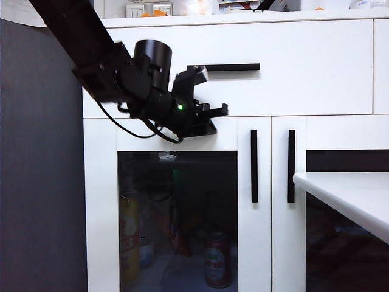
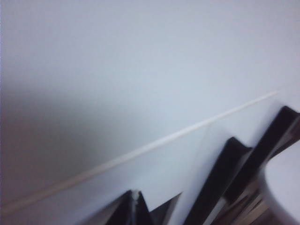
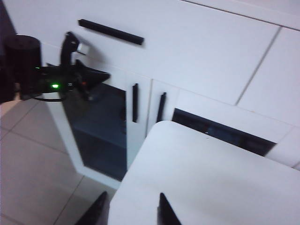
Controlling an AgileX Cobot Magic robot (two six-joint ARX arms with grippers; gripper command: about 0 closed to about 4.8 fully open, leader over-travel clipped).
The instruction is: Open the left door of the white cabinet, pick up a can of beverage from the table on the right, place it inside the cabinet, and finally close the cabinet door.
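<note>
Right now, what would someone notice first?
The big black left gripper, shut and empty, hangs in front of the white cabinet, above the closed left door. Behind its dark glass stands a red can of beverage. The right gripper hovers over the table.

white cabinet (image 1: 304,61): white, black bar handles | left door (image 1: 176,219): white frame, dark glass | can of beverage (image 1: 217,260): red, white label, silver rim | tabletop (image 1: 352,194): white | left hand (image 1: 209,112): black, green light | right hand (image 3: 129,211): black
</note>
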